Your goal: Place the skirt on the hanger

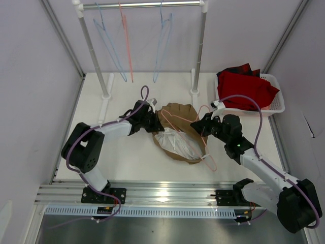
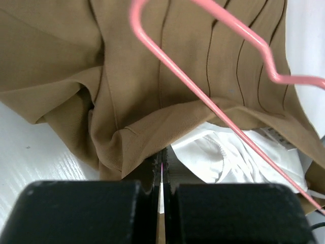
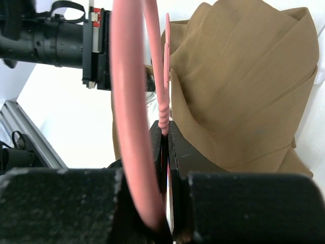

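The skirt (image 2: 132, 86) runs off the top edge in the left wrist view; the near hanger (image 3: 127, 101) wire looks blurry.

Skirt (image 1: 177, 127) sits in the middle of the table (image 1: 127, 157), with the hanger (image 2: 203, 95) lying across the top of it and sticking out past its right side. Left gripper (image 1: 154, 123) is at the skirt's left edge, right gripper (image 1: 197, 125) at the right edge, on the hanger wire. Basket (image 1: 278, 104) is at the back right with a garment (image 1: 244, 86) in it. Clothes rail (image 1: 142, 5) runs along the back, more hangers (image 1: 106, 41) hung on it, well behind the skirt.
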{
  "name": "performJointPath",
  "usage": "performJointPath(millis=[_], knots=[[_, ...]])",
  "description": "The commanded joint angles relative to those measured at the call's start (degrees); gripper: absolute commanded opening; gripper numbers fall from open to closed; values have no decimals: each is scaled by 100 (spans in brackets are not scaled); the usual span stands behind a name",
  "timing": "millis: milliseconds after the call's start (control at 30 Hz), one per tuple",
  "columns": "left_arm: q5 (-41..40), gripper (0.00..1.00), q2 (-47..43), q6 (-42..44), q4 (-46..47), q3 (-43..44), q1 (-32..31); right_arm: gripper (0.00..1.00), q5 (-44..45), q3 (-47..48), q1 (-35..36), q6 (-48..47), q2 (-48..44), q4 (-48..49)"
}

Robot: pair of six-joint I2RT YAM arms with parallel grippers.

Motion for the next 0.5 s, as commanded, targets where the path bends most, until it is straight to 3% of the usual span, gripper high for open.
performJointPath(millis=[0, 467], knots=[[176, 0, -286, -508, 582, -168, 194, 0, -160, 170, 45, 100, -277, 19], [210, 0, -313, -851, 679, -256, 800, 0, -950, -155, 37, 47, -550, -121]])
